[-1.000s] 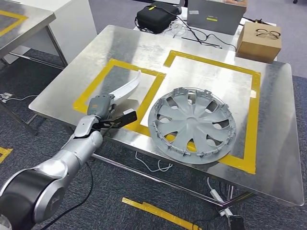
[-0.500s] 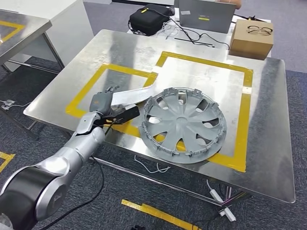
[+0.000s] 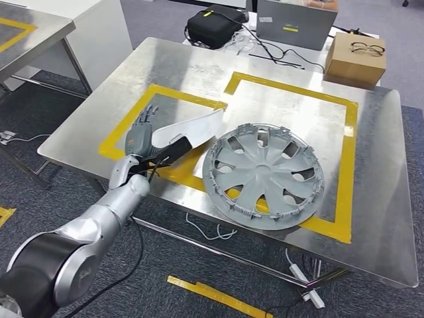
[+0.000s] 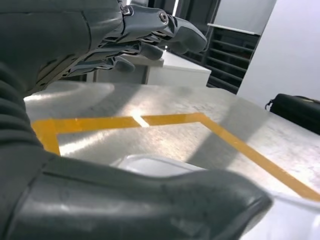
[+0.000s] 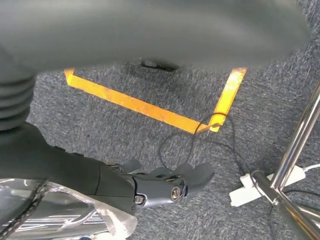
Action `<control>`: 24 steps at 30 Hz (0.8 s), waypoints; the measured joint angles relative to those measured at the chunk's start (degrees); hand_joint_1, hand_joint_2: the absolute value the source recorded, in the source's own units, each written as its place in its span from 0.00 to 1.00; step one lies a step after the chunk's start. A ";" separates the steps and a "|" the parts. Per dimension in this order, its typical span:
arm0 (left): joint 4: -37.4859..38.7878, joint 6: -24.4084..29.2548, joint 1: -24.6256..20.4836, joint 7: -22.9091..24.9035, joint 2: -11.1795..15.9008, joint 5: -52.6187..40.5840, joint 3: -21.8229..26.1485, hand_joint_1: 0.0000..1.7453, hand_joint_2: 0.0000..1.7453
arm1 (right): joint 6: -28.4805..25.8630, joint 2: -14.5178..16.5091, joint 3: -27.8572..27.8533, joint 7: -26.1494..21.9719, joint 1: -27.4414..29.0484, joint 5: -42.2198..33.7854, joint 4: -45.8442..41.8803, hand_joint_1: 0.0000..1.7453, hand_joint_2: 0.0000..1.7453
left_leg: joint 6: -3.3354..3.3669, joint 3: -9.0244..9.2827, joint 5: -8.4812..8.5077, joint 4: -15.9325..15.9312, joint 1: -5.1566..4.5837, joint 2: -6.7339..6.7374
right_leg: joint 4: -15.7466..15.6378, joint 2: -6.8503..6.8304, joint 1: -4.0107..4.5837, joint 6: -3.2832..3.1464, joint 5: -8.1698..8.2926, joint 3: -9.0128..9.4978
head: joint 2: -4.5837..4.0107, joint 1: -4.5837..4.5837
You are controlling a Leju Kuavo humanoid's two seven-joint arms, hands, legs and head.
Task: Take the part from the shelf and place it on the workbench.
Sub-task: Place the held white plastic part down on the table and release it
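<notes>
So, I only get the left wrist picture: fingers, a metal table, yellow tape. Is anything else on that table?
Observer: Yes. The head view shows a grey hubcap lying on the table, inside the bigger taped frame.
Operator: And the white thing by the thumb?
Observer: That is a long, curved white part. It lies in the smaller frame with its far end near the hubcap, and the left hand is beside the near end.
Operator: Where's the other hand?
Observer: The right hand hangs over grey carpet, holding nothing.
</notes>
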 joint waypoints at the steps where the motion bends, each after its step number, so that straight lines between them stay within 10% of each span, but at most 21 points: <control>1: -0.41 0.13 0.27 -1.12 -0.36 1.63 0.61 0.00 0.00 | -0.07 0.00 -0.06 -0.03 -0.09 0.14 0.02 0.00 0.00 | -0.08 0.04 -0.05 0.05 0.01 -0.03 | -3.12 -0.02 -0.01 -0.04 1.99 1.42 | 0.00 0.00; 5: -3.77 -2.92 1.35 -6.69 -2.07 13.06 3.74 0.00 0.00 | -0.52 0.03 -0.63 -0.62 -0.54 0.91 0.08 0.00 0.00 | -0.91 -0.18 -0.28 0.39 -0.32 -0.10 | -15.36 -0.12 0.11 -0.73 6.14 7.72 | 0.00 -0.08; 9: -8.39 -10.11 3.50 -9.58 -3.78 24.10 6.53 0.00 0.00 | -0.80 0.11 -1.33 -1.07 -0.44 1.36 0.17 0.00 0.00 | -2.08 -0.50 -1.03 1.17 -0.22 -0.08 | -15.77 -0.05 0.12 -2.18 6.24 8.04 | 0.00 -0.22; 13: -15.58 -18.21 6.95 -11.84 -4.75 37.48 8.29 0.00 0.00 | -1.37 0.17 -2.33 -1.81 -0.38 1.91 0.20 0.00 0.00 | -2.89 -5.89 -7.56 13.84 -0.04 -0.01 | -15.95 -0.03 0.03 -2.97 6.30 8.20 | 0.00 -0.50; 15: -20.22 -19.59 9.41 -11.79 -5.18 42.49 8.52 0.00 0.00 | -1.57 0.17 -2.93 -2.22 -0.07 2.02 0.25 0.00 0.00 | -2.81 -6.97 -7.60 16.44 -0.04 -0.02 | -15.87 0.11 0.08 -3.01 6.23 8.26 | 0.00 -0.52; 19: -28.84 -19.15 12.12 -10.54 -5.99 47.65 8.46 0.00 0.00 | -2.00 0.23 -4.23 -3.08 0.43 2.02 0.32 0.00 0.00 | -1.65 -0.81 -1.18 3.24 -0.32 0.03 | -15.59 0.18 0.36 -2.62 6.06 8.29 | 0.00 -0.46; 24: -34.36 -18.44 13.79 -10.05 -6.64 48.99 8.29 0.00 0.00 | -2.16 0.34 -5.27 -3.15 0.64 2.02 0.41 0.00 0.00 | -0.74 0.25 -0.61 0.27 -0.52 -0.05 | -15.71 0.03 0.35 -1.30 6.05 8.05 | 0.00 -0.46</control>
